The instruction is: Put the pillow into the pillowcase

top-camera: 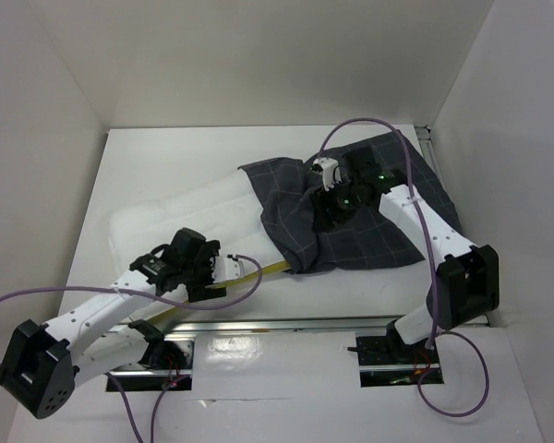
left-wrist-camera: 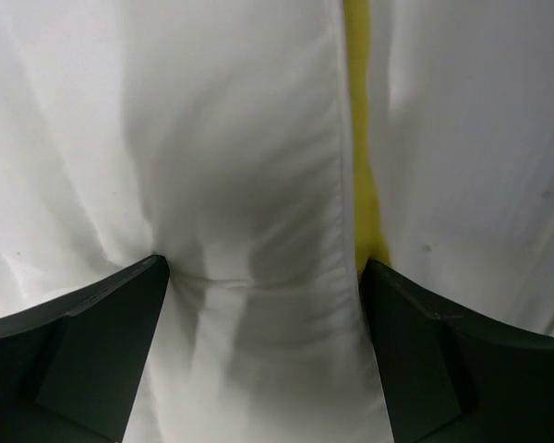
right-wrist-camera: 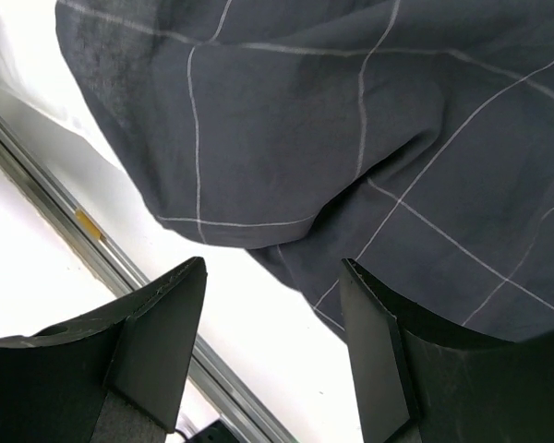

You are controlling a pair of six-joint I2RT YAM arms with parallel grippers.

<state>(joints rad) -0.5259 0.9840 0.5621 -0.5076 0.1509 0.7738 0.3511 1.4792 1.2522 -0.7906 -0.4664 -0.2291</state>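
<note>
Pillow [left-wrist-camera: 240, 138] between the left gripper's [left-wrist-camera: 263, 268] fingers [left-wrist-camera: 83, 351] (spread wide)

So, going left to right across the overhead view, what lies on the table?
Pillow → pillowcase. The left gripper sits over the pillow and the right gripper over the pillowcase, so neither gets a place of its own.

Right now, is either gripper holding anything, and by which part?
Nothing is held. The left gripper stands open astride the puffy white pillow; the right gripper hangs open over the dark grey grid-patterned pillowcase.
</note>
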